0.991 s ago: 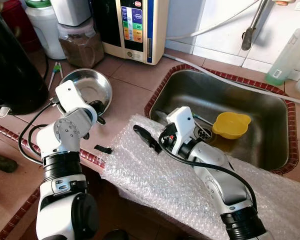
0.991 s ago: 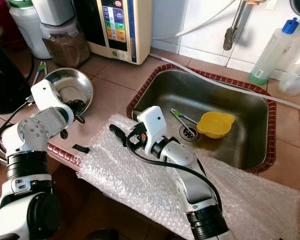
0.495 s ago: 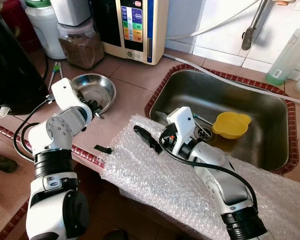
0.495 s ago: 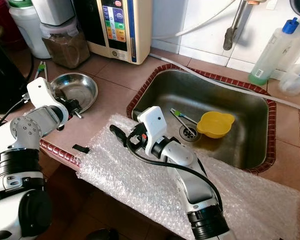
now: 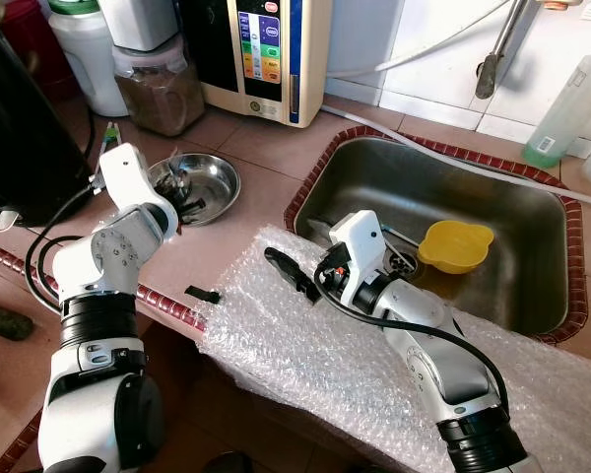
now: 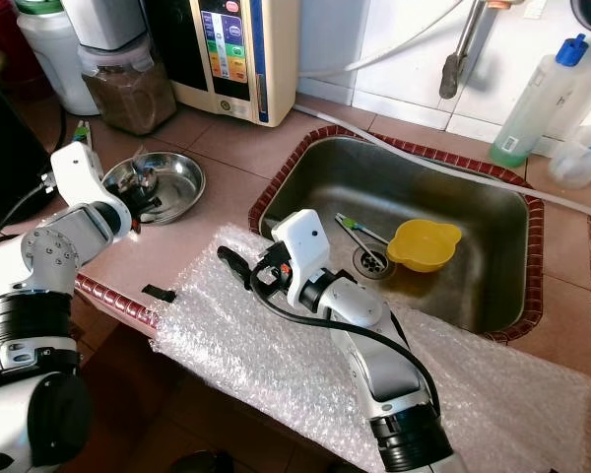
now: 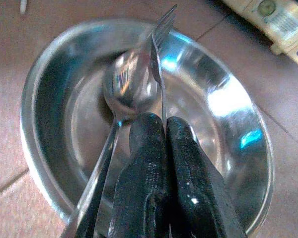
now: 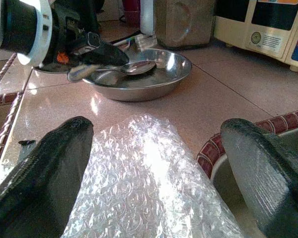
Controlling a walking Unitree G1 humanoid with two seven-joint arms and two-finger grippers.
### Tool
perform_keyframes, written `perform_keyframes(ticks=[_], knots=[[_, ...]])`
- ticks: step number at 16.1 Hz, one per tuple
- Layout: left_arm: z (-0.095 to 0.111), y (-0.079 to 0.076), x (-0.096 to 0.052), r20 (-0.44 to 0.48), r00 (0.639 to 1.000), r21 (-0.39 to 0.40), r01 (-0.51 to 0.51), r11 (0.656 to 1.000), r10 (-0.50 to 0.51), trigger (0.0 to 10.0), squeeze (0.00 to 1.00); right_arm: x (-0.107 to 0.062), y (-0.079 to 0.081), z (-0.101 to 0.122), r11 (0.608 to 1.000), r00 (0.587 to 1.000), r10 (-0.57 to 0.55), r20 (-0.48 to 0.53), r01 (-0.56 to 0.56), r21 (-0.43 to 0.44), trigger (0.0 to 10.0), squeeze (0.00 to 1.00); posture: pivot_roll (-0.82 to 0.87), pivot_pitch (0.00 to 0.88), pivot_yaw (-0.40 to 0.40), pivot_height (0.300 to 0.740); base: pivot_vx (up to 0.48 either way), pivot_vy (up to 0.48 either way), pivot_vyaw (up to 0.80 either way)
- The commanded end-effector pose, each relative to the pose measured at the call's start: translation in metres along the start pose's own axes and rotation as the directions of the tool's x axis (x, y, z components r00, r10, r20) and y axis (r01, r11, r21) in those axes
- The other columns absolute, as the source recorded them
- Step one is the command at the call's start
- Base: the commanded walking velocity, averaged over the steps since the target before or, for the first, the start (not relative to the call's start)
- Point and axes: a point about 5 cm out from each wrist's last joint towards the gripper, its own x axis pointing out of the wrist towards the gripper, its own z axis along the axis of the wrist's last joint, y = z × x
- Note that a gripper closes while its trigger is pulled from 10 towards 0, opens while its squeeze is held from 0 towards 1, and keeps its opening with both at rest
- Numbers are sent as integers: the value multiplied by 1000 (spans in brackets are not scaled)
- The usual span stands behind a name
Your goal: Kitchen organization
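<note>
A steel bowl (image 5: 217, 177) sits on the tiled counter left of the sink. My left gripper (image 5: 182, 197) hovers over the bowl's near side, shut on the handle of a fork (image 7: 159, 64). A spoon (image 7: 124, 87) lies alongside the fork, its handle passing beside the fingers (image 7: 149, 148); whether it is gripped too I cannot tell. My right gripper (image 5: 288, 271) rests open on a sheet of bubble wrap (image 5: 305, 355) at the counter's front edge, pointing toward the bowl (image 8: 139, 74), nothing between its fingers (image 8: 54, 163).
The steel sink (image 5: 453, 187) holds a yellow bowl (image 5: 455, 244) and a brush (image 6: 355, 229). A water purifier (image 5: 266, 49), a jar (image 5: 158, 84) and a black appliance (image 5: 20, 128) stand behind. A small black piece (image 5: 202, 294) lies at the counter edge.
My left arm has moved only slightly, its gripper still over the bowl. The bowl now sits slightly further right. The right arm has stayed put.
</note>
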Motion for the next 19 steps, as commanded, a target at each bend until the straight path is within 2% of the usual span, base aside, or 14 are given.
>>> perform_keyframes(ticks=[1,2,3,4,5,6,9,11,13,14,16,17,18,19], knots=[[7,3,-1,42,999,47,-10,999,8,0,0,-2,0,3,1000,1000,1,13,-1,-3,10000,0,21,108,21,740,0,0,0],[9,1,-2,56,998,61,-9,998,5,0,0,-2,0,3,1000,1000,1,13,-1,-3,10000,0,20,107,20,740,0,0,0],[20,-7,-4,137,988,85,56,995,-67,0,0,-2,-1,4,1000,1000,-4,13,4,-2,10000,0,20,106,19,740,0,0,0],[27,-25,-9,178,963,83,188,979,-200,0,0,-2,-3,5,1000,999,-21,26,21,23,10000,0,32,106,10,740,0,0,0],[31,-37,-14,200,934,100,281,954,-296,0,0,0,-6,7,998,998,-41,38,39,49,10000,0,38,107,7,740,0,0,0],[33,-51,-22,192,883,158,403,901,-429,0,0,4,-8,10,995,996,-63,57,58,86,10000,0,41,105,3,740,0,0,0],[27,-55,-31,180,831,219,488,845,-527,0,0,5,-10,13,995,995,-73,61,69,67,10000,0,44,105,1,740,0,0,0],[23,-58,-42,160,764,251,581,774,-625,0,0,1,-14,11,993,994,-96,50,93,68,10000,0,38,107,1,740,0,0,0],[17,-65,-52,104,678,286,680,675,-727,0,0,-5,-20,8,985,991,-126,44,120,123,10000,0,30,108,0,740,0,0,0],[12,-66,-52,68,675,293,690,662,-734,0,0,-8,-24,8,982,989,-138,46,130,139,10000,0,27,108,2,740,0,0,0],[7,-70,-57,58,629,252,742,621,-775,0,0,-13,-31,7,979,986,-159,42,152,137,10000,0,23,109,2,740,0,0,0],[4,-72,-62,39,588,249,777,578,-808,0,0,-16,-38,7,973,982,-183,39,175,151,10000,0,23,110,2,740,0,0,0],[-3,-76,-70,7,517,201,838,508,-856,0,0,-20,-46,8,953,977,-204,54,186,237,10000,0,20,111,0,740,0,0,0],[-6,-77,-73,11,486,169,861,481,-874,0,0,-23,-50,10,937,974,-215,68,186,297,10000,0,19,113,0,740,0,0,0]])
